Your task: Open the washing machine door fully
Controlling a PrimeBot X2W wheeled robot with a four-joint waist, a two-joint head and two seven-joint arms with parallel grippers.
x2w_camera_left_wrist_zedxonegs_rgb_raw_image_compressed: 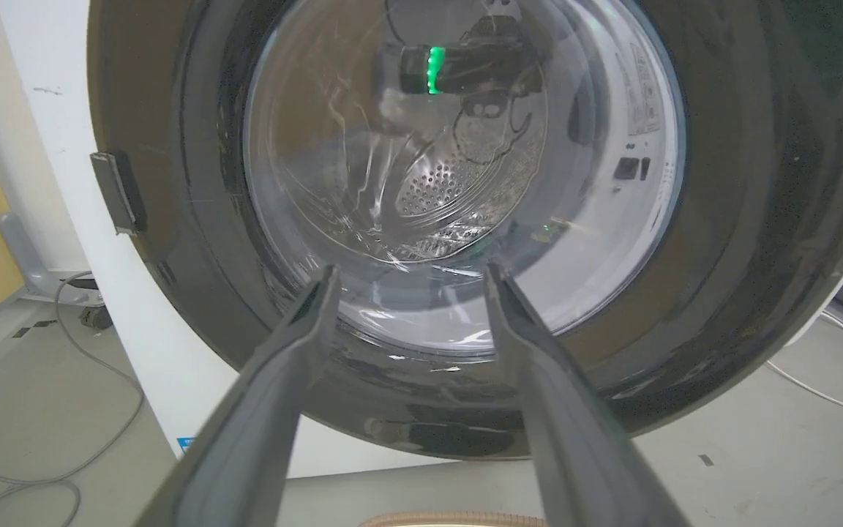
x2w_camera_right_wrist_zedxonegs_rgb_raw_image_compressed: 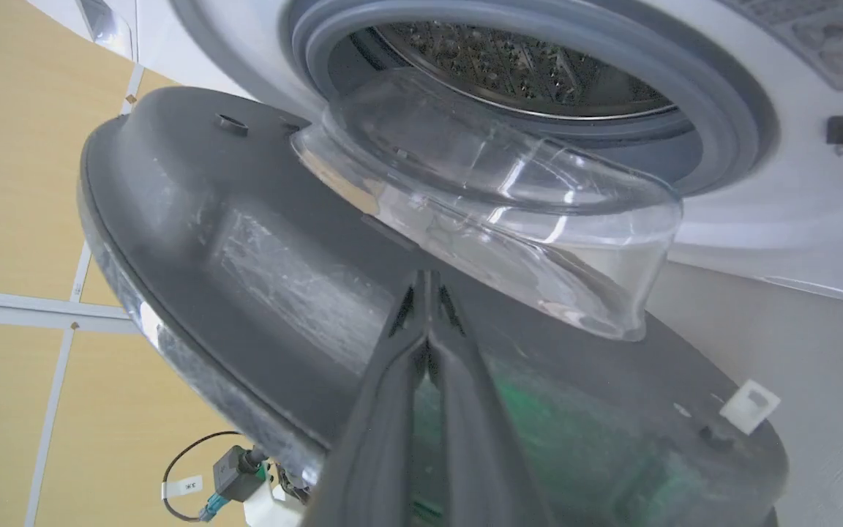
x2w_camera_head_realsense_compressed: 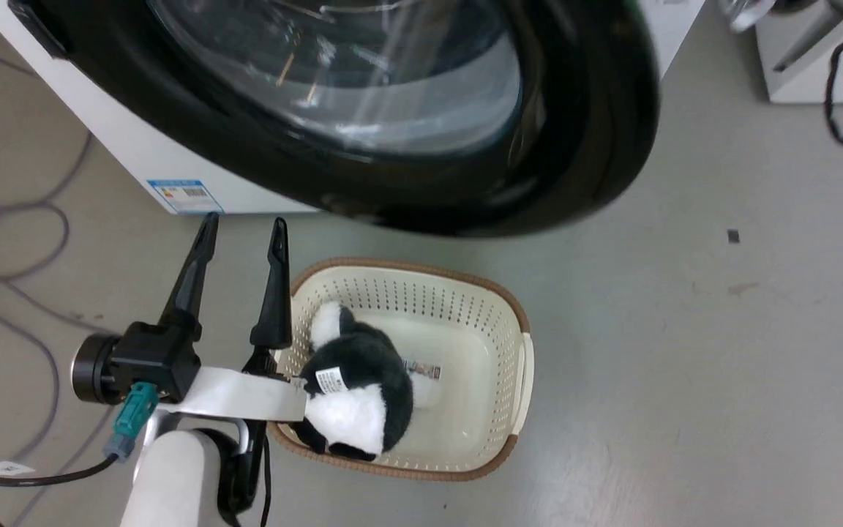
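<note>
We should push the door [x2w_camera_right_wrist_zedxonegs_rgb_raw_image_compressed: 246,256] steadily outward, right end effector [x2w_camera_right_wrist_zedxonegs_rgb_raw_image_compressed: 427,279] pressed together — left end effector [x2w_camera_head_realsense_compressed: 244,219] spread, clear.

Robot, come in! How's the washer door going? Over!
Left gripper open, empty. Right gripper shut, tips against inner side of washing machine door. Door partly open, not fully. Basket with plush toy on floor near it.
</note>
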